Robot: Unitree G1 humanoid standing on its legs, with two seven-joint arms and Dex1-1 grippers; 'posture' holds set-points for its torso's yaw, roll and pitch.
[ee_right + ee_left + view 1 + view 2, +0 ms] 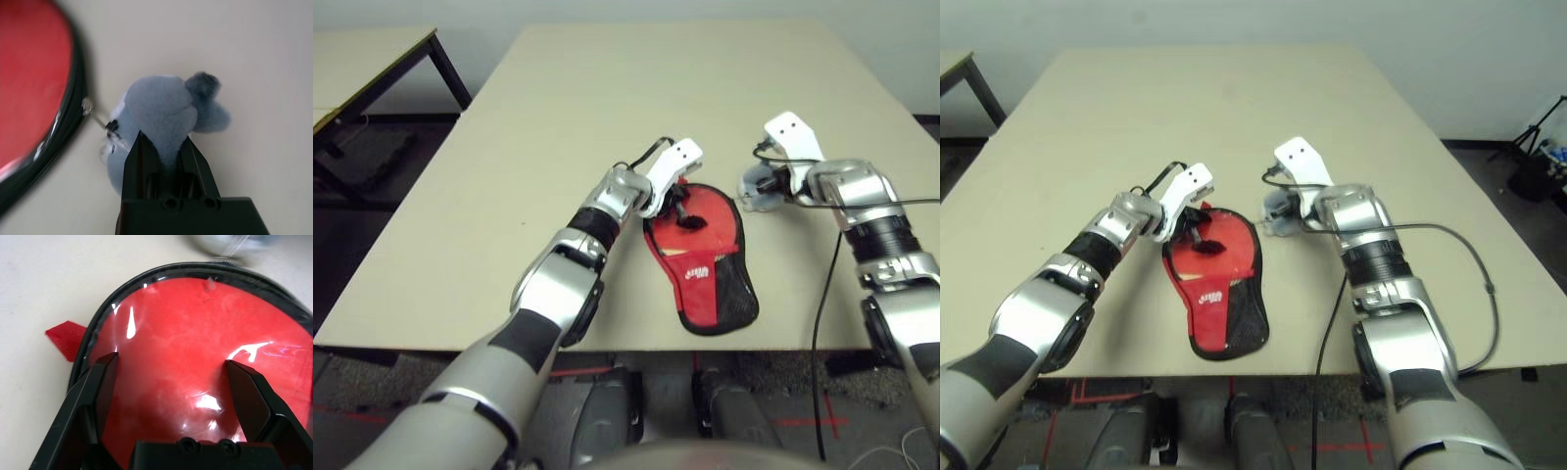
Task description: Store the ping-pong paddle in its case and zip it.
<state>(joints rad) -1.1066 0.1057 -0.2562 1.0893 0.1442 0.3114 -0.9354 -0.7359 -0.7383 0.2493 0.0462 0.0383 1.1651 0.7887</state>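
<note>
Red rubber face: the round ping-pong paddle (pixel 195 362) lies inside the case, glossy under glare, directly beneath and between the left gripper's fingers; handle hidden.
Case: paddle-shaped red fabric cover (pixel 705 284) with black edging, black mesh pocket and small white logo, flat on the table; its round end sits under the left gripper, its narrow end points back toward the robot. Black zipper rim (pixel 161 271) rings the clear window over the rubber, so the round end is closed.
Red tab: small fabric tag (pixel 66 339) juts from the case rim, just outside one left finger.
Left gripper (pixel 178 377): fingers spread wide, poised over the paddle face, gripping nothing.
Right gripper (pixel 164 147): fingers pressed nearly together, pinching a small grey-blue plush charm (pixel 161 117) just beside the case's round edge.
Link: thin clear loop (pixel 100 120) runs from charm to case rim.
Surface: beige tabletop (pixel 607 98).
</note>
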